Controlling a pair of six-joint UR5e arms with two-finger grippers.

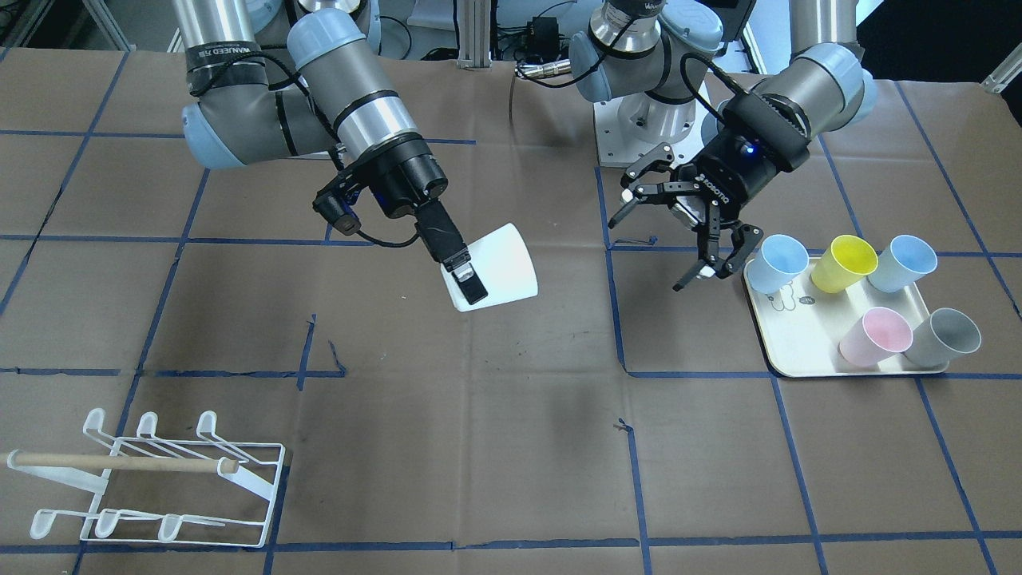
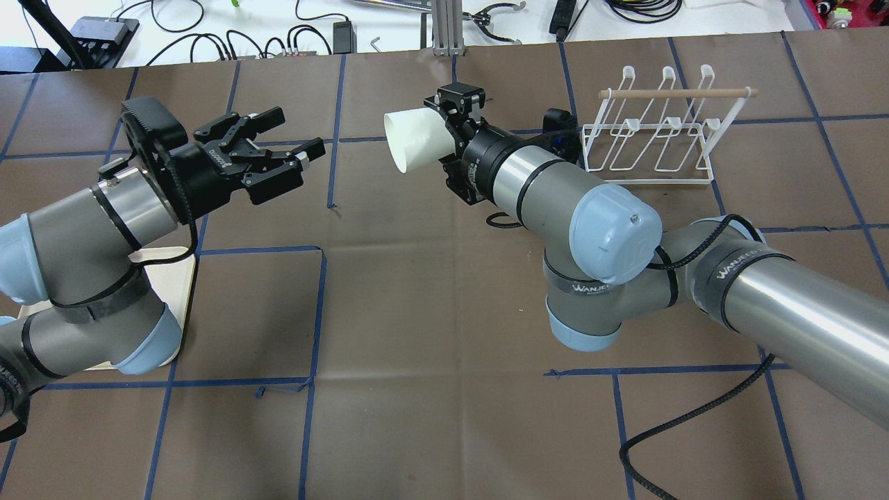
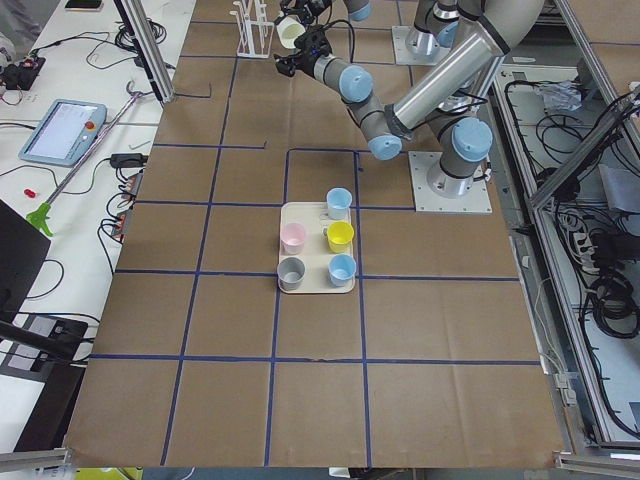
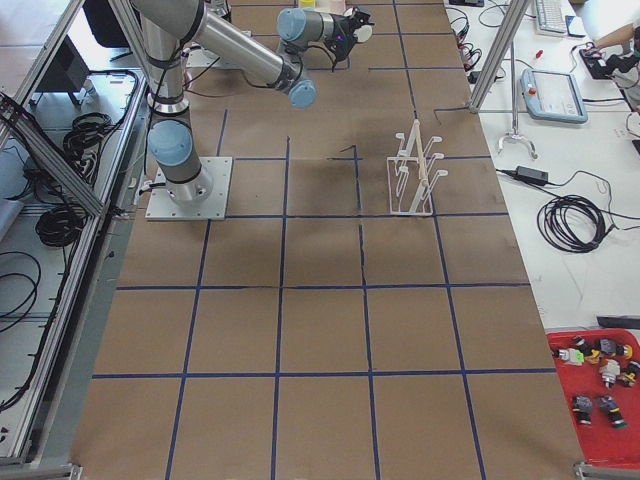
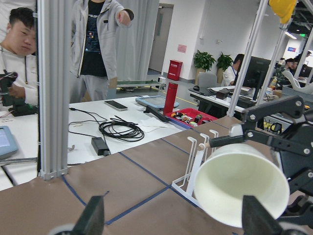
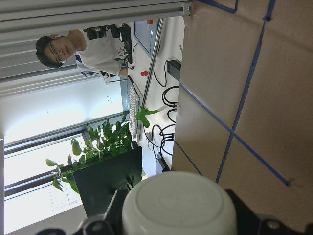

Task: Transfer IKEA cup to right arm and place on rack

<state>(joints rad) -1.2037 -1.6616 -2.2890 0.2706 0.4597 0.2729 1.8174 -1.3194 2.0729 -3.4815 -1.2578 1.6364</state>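
Overhead looking forward, front looking back, two distant end views, close wrist cameras, rack shared

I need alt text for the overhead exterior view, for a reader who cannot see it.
The right gripper holds a white cup sideways above the table, its mouth toward the open left gripper, with a gap between them. A white wire rack stands empty beyond the right arm.

Bright, even room light falls from above. Soft, faint shadows lie on the brown counter beneath the arms. A glare streak runs along the right arm. The cup looks washed-out white. In the right wrist view the windows are overexposed and the near cup base is blurred.
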